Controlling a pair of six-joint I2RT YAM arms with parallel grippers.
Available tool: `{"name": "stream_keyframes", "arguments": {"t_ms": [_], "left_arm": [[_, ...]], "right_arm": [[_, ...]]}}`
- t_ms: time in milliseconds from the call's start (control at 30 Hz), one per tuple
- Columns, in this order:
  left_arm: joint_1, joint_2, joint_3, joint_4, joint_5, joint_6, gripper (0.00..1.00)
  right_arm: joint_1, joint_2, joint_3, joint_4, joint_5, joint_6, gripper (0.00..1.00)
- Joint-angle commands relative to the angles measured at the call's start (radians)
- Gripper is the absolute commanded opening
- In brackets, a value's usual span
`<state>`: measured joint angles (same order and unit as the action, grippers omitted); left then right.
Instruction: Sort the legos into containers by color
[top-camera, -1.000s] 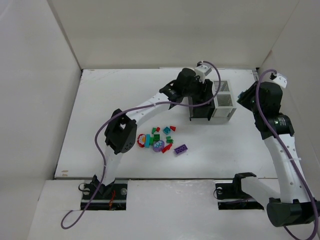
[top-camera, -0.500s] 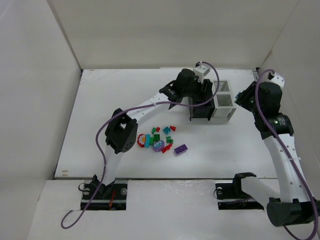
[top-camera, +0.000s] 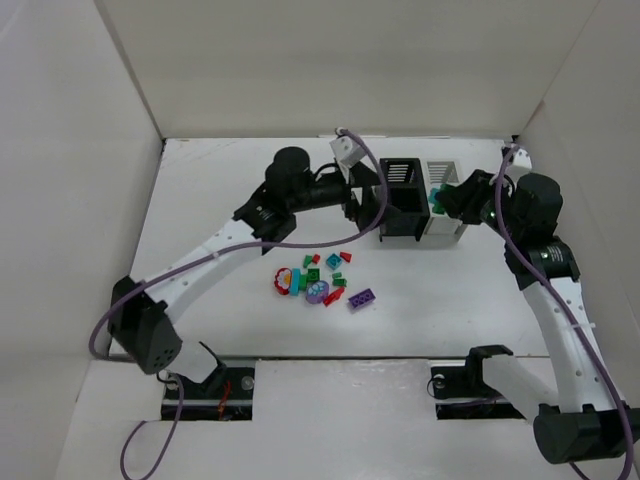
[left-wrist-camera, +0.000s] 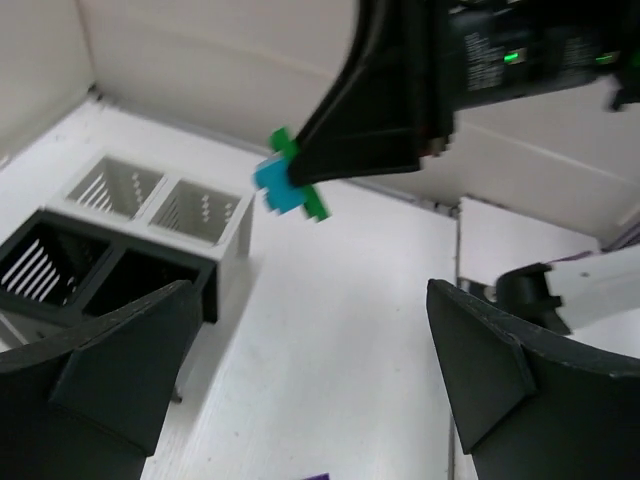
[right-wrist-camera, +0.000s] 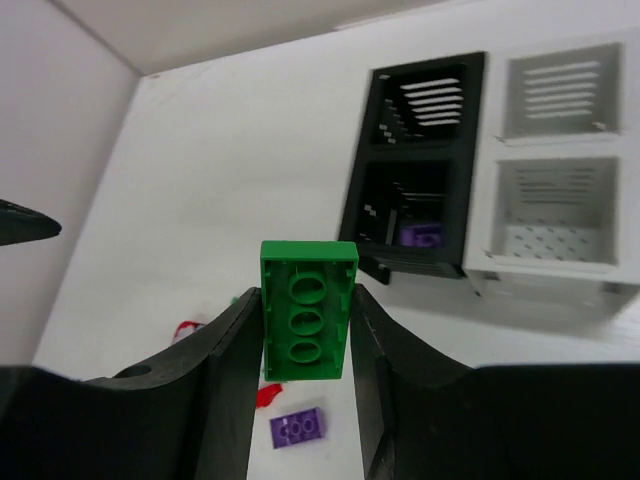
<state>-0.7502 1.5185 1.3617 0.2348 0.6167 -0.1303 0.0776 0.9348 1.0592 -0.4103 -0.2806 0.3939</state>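
The right gripper (right-wrist-camera: 308, 400) is clamped on a green brick (right-wrist-camera: 308, 325), one finger on each long side and the hollow underside turned to the wrist camera. I judge that such a grip keeps the small piece from turning while it is carried. In the top view this gripper hangs with its fingers over the white bin (top-camera: 445, 226), so the brick is in the air and not yet in any container (from the left wrist a teal part also shows on it, and I cannot tell if that is a second brick). The left gripper (top-camera: 366, 208) has its fingers (left-wrist-camera: 110, 370) wide apart with nothing between them, and it stands at the left wall of the black bin (top-camera: 400, 224), probably to leave room for the other arm. A purple brick (right-wrist-camera: 420, 236) already lies inside the black bin, while the other legos (top-camera: 320, 280) remain in a loose pile on the table (top-camera: 200, 220), well apart from the bins. Compared with one second ago, the left arm was then stretched over the black bin with narrower jaws. Now it has pulled back and its jaws have opened, and the right gripper has come closer to the white bin. The pile looks unchanged.
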Motion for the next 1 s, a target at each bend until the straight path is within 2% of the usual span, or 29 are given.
{"name": "stream_keyframes", "arguments": {"t_ms": [0, 67, 300, 500, 633, 700, 900, 967], "left_arm": [[0.003, -0.105, -0.114, 0.201, 0.161, -0.063, 1.0], [0.003, -0.13, -0.153, 0.216, 0.175, -0.086, 1.0], [0.003, -0.165, -0.248, 0.308, 0.184, -0.173, 1.0], [0.023, -0.187, -0.306, 0.406, 0.166, -0.232, 1.0], [0.046, -0.187, -0.325, 0.529, 0.248, -0.287, 1.0], [0.046, -0.178, -0.314, 0.529, 0.258, -0.287, 1.0], [0.046, -0.126, -0.254, 0.474, 0.296, -0.258, 0.87], [0.046, -0.101, -0.254, 0.465, 0.296, -0.249, 0.86]], "right_arm": [[-0.015, -0.04, -0.034, 0.223, -0.241, 0.014, 0.29], [-0.015, -0.04, -0.06, 0.279, -0.361, 0.04, 0.29], [-0.015, -0.05, -0.146, 0.511, -0.59, 0.183, 0.29], [-0.015, -0.068, -0.194, 0.66, -0.676, 0.281, 0.29], [-0.015, -0.027, -0.194, 0.67, -0.741, 0.281, 0.29], [0.019, -0.004, -0.173, 0.67, -0.759, 0.281, 0.29], [0.085, 0.019, -0.15, 0.67, -0.734, 0.261, 0.28], [0.094, 0.029, -0.14, 0.67, -0.721, 0.252, 0.28]]}}
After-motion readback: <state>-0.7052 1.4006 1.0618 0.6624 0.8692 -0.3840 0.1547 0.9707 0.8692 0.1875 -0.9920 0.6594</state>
